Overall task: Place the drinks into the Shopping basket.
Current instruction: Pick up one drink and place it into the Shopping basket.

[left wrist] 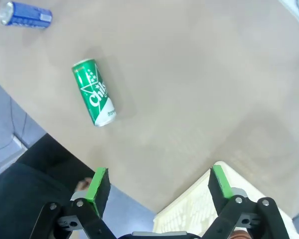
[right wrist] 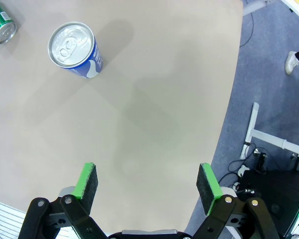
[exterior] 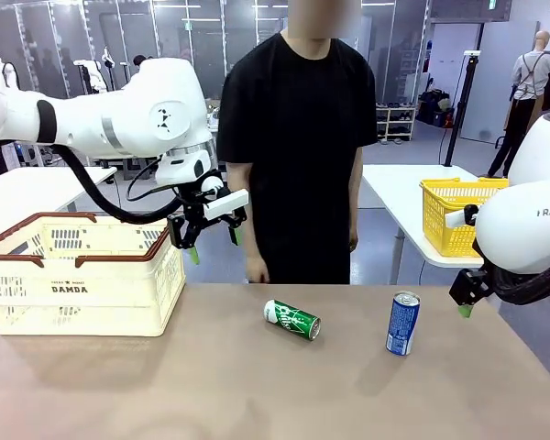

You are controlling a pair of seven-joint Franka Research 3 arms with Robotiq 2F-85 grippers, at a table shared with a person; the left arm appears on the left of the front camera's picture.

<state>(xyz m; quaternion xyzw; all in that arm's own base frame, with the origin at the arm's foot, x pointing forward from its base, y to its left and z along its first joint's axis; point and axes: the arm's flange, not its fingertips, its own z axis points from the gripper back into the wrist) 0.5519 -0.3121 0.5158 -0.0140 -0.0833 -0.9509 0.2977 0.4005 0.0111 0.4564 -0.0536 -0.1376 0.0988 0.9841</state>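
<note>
A smooth tan counter (exterior: 257,385) runs across the scene from left to right. At its far left stands a large cream basket (exterior: 73,302) with a brown rim, slotted walls and "DAMDA" printed on the near wall; it sits flat on the top, its left end running past the edge of the front view. Near the middle, towards the far edge, a green can (exterior: 291,320) with white lettering lies on its side, angled a little so its right end comes nearer. To the right of it, apart from it, a slim blue can (exterior: 402,323) stands upright, silver top with a pull tab facing up. Both cans stand well apart from the basket
</note>
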